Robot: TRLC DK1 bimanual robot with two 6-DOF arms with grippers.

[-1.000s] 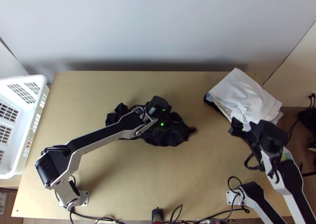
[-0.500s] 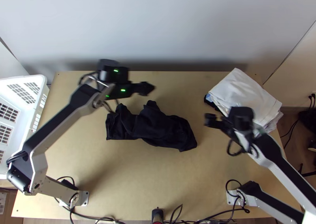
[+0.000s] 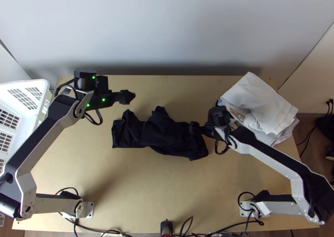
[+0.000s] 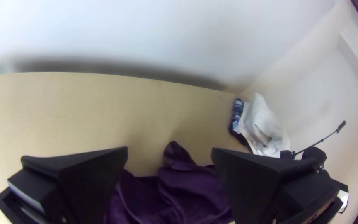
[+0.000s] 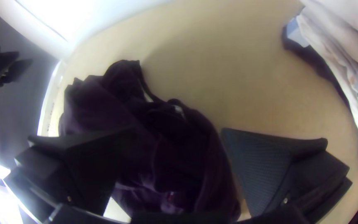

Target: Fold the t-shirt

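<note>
The black t-shirt (image 3: 167,134) lies bunched across the middle of the table; it looks dark purple in both wrist views. Beyond its left part, my left gripper (image 3: 132,96) is held off the cloth; in the left wrist view the left gripper (image 4: 169,155) is open with nothing between its fingers. My right gripper (image 3: 193,127) is over the shirt's right part. Seen from the right wrist, the right gripper (image 5: 177,132) stands open with bunched shirt (image 5: 162,153) below and between its fingers.
A pile of white cloth (image 3: 259,103) with a dark and blue edge lies at the table's far right. At the left edge stands a white basket (image 3: 26,170). Cables run along the near edge.
My left gripper has moved off the shirt, up and to the left. The right arm has swung left from beside the white pile to over the shirt's right part.
</note>
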